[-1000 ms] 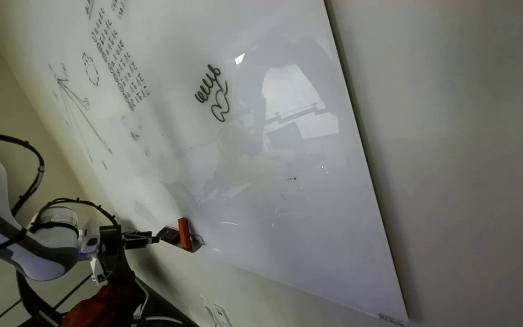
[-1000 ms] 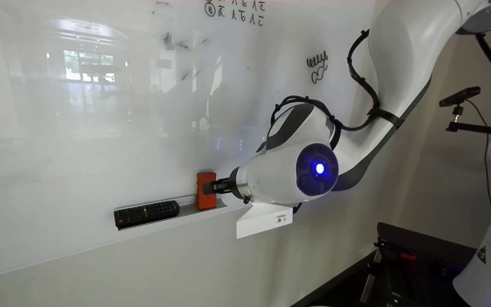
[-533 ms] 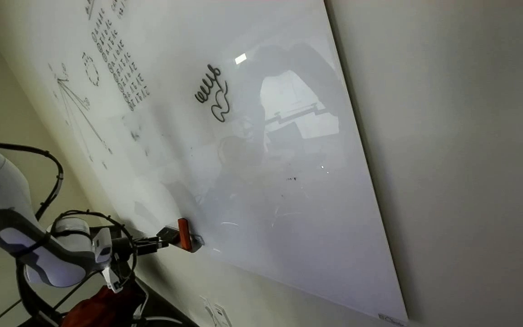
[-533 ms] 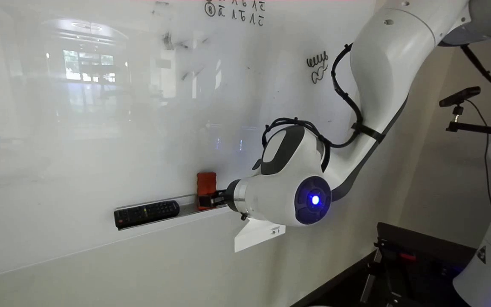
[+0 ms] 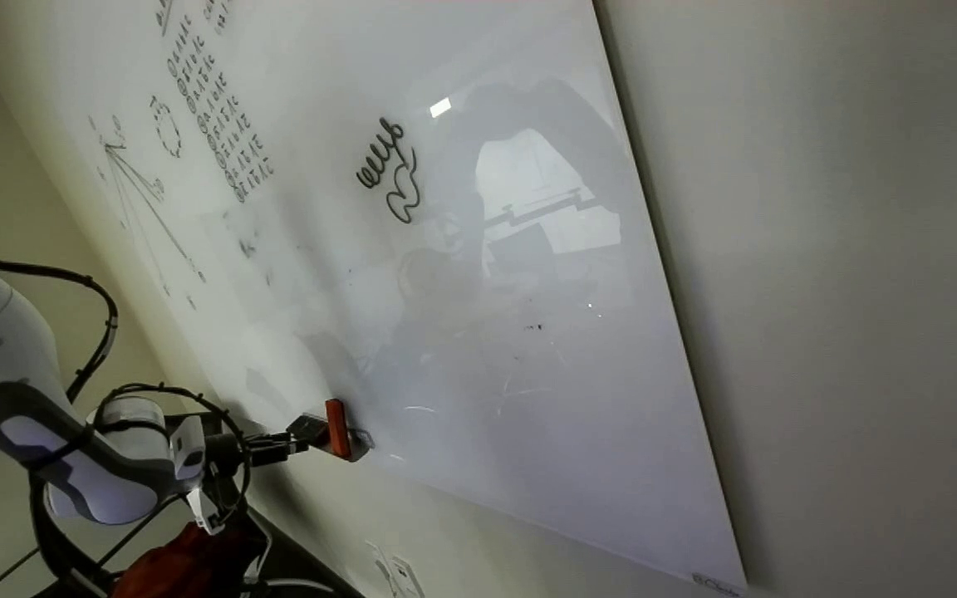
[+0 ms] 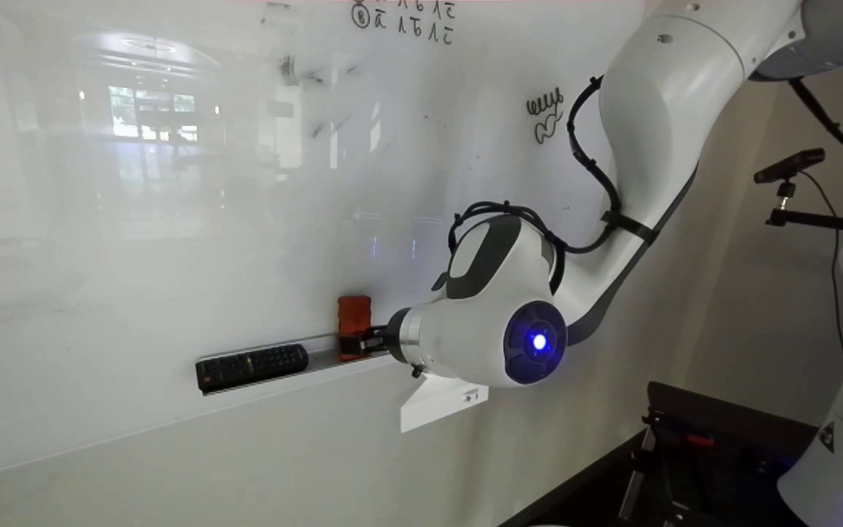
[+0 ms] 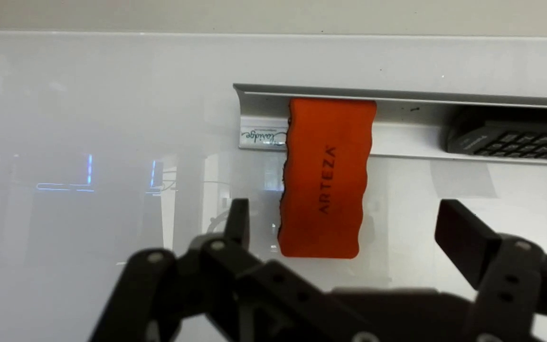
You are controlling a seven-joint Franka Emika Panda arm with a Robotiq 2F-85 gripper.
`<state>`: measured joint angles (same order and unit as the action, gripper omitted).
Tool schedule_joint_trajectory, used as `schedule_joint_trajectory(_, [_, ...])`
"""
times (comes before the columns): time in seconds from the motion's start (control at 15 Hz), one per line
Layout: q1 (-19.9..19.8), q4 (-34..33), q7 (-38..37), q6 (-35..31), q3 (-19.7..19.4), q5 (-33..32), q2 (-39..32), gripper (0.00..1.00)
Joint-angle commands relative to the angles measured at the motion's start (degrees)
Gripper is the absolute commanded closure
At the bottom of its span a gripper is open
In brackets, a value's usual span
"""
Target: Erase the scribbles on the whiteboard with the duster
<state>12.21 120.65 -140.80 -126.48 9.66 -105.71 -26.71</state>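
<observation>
Duster [image 7: 326, 180] just in front of gripper [image 7: 348, 230]

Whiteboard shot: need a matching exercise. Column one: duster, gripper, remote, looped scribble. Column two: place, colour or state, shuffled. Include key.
Column one
1. duster
2. gripper
3. remote
4. looped scribble

Column two
A. black, lying lengthwise in the tray
B. dark strokes on the whiteboard, higher up than the tray
C. orange, upright, lower end in the tray
D. open, holding nothing

Right pairs: 1-C; 2-D; 3-A; 4-B
</observation>
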Motion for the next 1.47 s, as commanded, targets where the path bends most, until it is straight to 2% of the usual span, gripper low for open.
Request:
schedule_joint_trajectory(0.0, [-2.0, -0.9, 1.3, -2.6, 0.9, -2.8, -0.2, 0.00])
schedule_joint_trajectory(0.4, [-2.6, -2.4, 0.6, -0.6, 0.7, -4.0, -0.8, 0.00])
schedule_joint_trajectory(0.87, [-4.8, -4.1, 1.3, -3.6, 0.3, -6.8, -2.2, 0.00])
schedule_joint_trajectory(1.4, [-5.7, -6.4, 1.4, -3.4, 0.5, -9.5, -5.7, 0.00])
